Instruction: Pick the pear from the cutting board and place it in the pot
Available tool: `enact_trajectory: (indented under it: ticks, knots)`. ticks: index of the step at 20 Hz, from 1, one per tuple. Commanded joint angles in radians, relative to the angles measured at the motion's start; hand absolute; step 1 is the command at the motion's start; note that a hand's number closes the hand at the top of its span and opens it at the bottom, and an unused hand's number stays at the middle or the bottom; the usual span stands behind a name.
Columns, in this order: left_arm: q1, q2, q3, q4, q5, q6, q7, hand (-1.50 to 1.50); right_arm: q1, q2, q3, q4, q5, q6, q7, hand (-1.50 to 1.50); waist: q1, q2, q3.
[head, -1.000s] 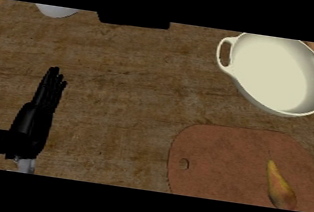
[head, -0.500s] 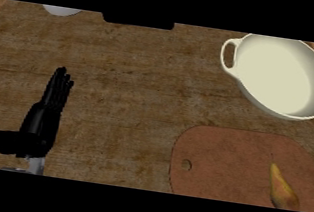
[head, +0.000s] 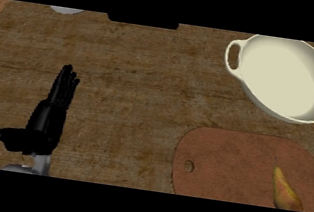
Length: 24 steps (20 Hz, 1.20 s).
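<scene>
A yellow-brown pear (head: 287,191) lies on the right part of a reddish-brown cutting board (head: 234,164) at the lower right of the counter. A cream pot (head: 289,78) with two handles stands at the upper right, with nothing inside it. My left hand (head: 45,120) rests at the lower left, fingers straight and pointing up, thumb out to the left, holding nothing. It is far to the left of the board. My right hand does not show.
A wooden counter top fills the view. At its far edge stand a dark object (head: 143,21) and part of a pale round object (head: 67,10). Bare counter lies between my left hand and the board.
The view has shifted slightly: the pot, the board and my left hand all sit a little further right in the picture. The pear has not moved on the board.
</scene>
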Motion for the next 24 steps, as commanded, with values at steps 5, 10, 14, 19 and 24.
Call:
enact_trajectory:
  ticks: [5, 10, 14, 19, 24]
  knots:
    - [-0.047, -0.027, 0.031, 0.079, 0.001, -0.021, -0.03, 0.0, -0.155, 0.093, 0.185, 0.01, 0.113, 0.071, 0.24, -1.5, 0.003, 0.001, 0.002]
    - [0.019, 0.024, 0.072, 0.009, 0.027, -0.061, -0.038, 0.0, -0.17, 0.128, 0.275, 0.057, 0.246, 0.086, 0.305, -1.5, 0.004, -0.001, 0.002]
    - [0.009, -0.006, 0.049, 0.052, -0.013, -0.069, -0.071, 0.0, -0.175, 0.19, 0.279, 0.091, 0.304, 0.13, 0.274, -1.5, -0.003, -0.002, 0.002]
    - [-0.002, -0.069, 0.022, 0.046, -0.059, -0.012, -0.027, 0.0, -0.154, 0.245, 0.274, 0.107, 0.378, 0.164, 0.225, -1.5, -0.005, -0.002, 0.002]
    - [-0.028, -0.051, 0.082, 0.119, -0.034, -0.064, -0.081, 0.0, -0.223, 0.307, 0.298, 0.235, 0.494, 0.13, 0.16, -1.5, -0.003, -0.002, 0.002]
